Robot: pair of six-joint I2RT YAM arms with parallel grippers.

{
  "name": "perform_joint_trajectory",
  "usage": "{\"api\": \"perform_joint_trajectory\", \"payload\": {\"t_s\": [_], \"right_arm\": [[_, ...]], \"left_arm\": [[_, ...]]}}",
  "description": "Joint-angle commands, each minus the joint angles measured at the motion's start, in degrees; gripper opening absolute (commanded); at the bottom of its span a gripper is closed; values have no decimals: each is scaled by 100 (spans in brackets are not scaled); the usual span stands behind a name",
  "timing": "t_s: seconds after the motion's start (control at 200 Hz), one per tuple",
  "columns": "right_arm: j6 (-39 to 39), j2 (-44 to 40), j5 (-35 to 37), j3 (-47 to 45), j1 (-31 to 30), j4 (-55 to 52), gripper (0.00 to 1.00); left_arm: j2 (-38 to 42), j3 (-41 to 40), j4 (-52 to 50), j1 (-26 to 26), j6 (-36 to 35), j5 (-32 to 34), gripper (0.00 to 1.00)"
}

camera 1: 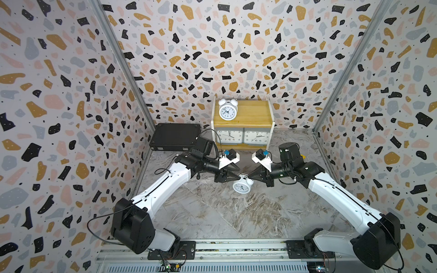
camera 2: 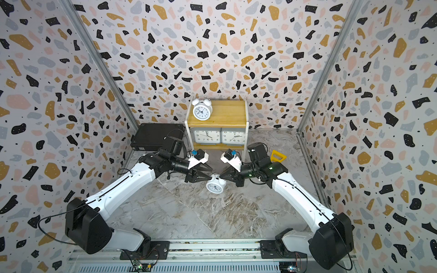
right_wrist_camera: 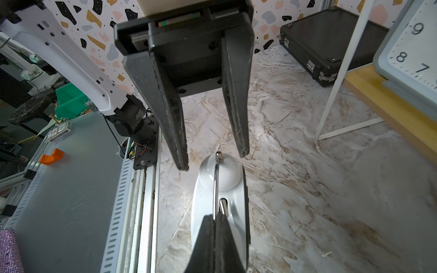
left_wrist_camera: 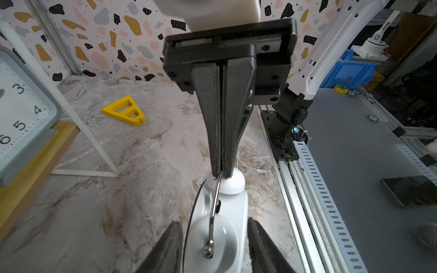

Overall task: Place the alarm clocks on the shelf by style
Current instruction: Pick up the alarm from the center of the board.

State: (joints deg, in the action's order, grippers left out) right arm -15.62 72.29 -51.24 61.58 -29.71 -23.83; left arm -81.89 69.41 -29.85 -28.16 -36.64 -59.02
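Shelf (camera 1: 255,111) stands against the back wall in both top views. One round clock (camera 1: 227,111) sits upright on its top board, towards the end nearest the black case (camera 1: 176,137). On the lower board a grey clock (camera 1: 228,137) stands just beside a second grey clock (camera 1: 256,137), both faces outward. Mid-table, my two arms meet over the other round clock (camera 1: 241,186). My left gripper (camera 1: 239,173) and my right gripper (camera 1: 248,176) point at each other above its bells. I cannot tell here whether its feet touch the marble. A yellow piece (camera 2: 278,156) lies behind my right arm.

In the left wrist view, my left gripper (left_wrist_camera: 214,222) is spread, one finger (left_wrist_camera: 165,248) on each side of the other round clock (left_wrist_camera: 236,208), with a gap on both sides. Opposite, my right gripper (left_wrist_camera: 221,173) is clenched on the wire handle (left_wrist_camera: 216,196). The yellow piece (left_wrist_camera: 124,110) lies flat on the marble, and the second grey clock (left_wrist_camera: 21,113) shows at the edge.

In the right wrist view, my right gripper (right_wrist_camera: 215,217) pinches that handle (right_wrist_camera: 215,184) between closed fingers. My left gripper (right_wrist_camera: 212,160) stands released around a bell (right_wrist_camera: 227,175). The black case (right_wrist_camera: 331,40) and the grey clock (right_wrist_camera: 413,47) sit beyond.
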Motion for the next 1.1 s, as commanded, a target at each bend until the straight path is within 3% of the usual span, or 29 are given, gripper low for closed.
{"api": "perform_joint_trajectory", "payload": {"t_s": [0.0, 0.466, 0.541, 0.671, 0.796, 0.871, 1.021, 1.096], "right_arm": [[-73, -48, -228, 307, -23, 39, 0], [-47, -21, -219, 328, -17, 90, 0], [-51, -25, -222, 324, -17, 89, 0], [-73, -19, -172, 311, -17, 58, 0], [-65, -46, -13, 290, -17, 59, 0], [-16, -121, 142, 215, -17, 144, 7], [212, -383, 394, -5, 65, 508, 41], [388, -544, 406, -163, 133, 788, 53]], "left_arm": [[-61, 209, -166, -57, -220, -276, 43], [-367, 396, -34, -185, 147, 42, 29], [-398, 420, -39, -190, 166, 20, 22], [-433, 475, -52, -206, 230, -105, 0], [-417, 586, -140, -198, 345, -76, 0], [-349, 625, -109, -203, 531, 83, 0], [-78, 583, 27, -173, 810, 427, 0], [91, 531, 163, -129, 956, 486, 0]]}}
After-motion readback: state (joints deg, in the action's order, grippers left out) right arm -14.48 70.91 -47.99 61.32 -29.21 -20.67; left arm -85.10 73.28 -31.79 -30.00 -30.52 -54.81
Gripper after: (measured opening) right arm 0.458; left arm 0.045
